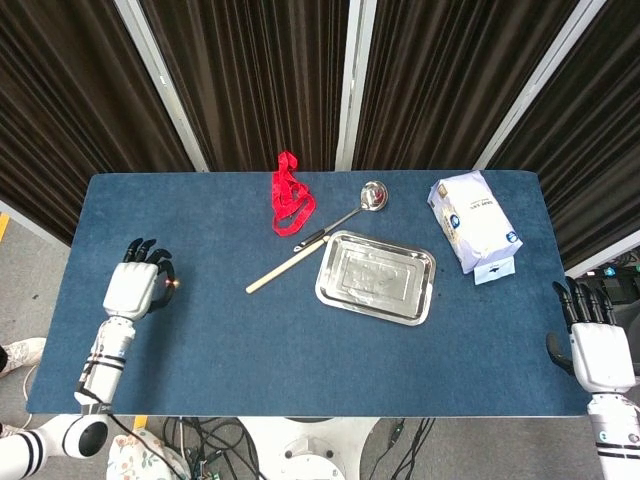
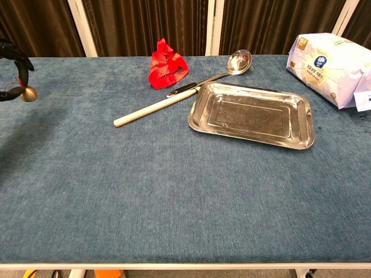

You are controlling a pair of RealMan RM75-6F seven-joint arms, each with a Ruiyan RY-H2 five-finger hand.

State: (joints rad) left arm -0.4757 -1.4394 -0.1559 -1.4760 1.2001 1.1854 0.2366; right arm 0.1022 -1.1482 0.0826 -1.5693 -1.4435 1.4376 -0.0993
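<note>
As the left robot hand already holds a small bell, the work appears to stand past its opening, after a first reach.

Taking the middle of the table as the dial centre in the head view, the right robot hand hangs nearest, at about 4 o'clock, just off the table's edge. Its fingers are straight and it has hold of nothing. The left robot hand sits over the cloth at about 9 o'clock. A small brass-coloured bell hangs at its fingertips, held by its red string.

Farther in, a steel tray lies flat toward 3 o'clock. Touching its far left corner, the ladle lies aslant, its black handle pointing toward 8 o'clock and its bowl toward 1 o'clock. A separate pale wooden stick is the thing lying closest to the left robot hand, though well apart from it.

At 12 o'clock lies a red ribbon, and at 2 o'clock a white bag, the nearest thing to the right robot hand.

Taking the ladle, in my judgement, calls for a long reach toward the handle end and fingers wrapped low around a thin shaft lying flat.
</note>
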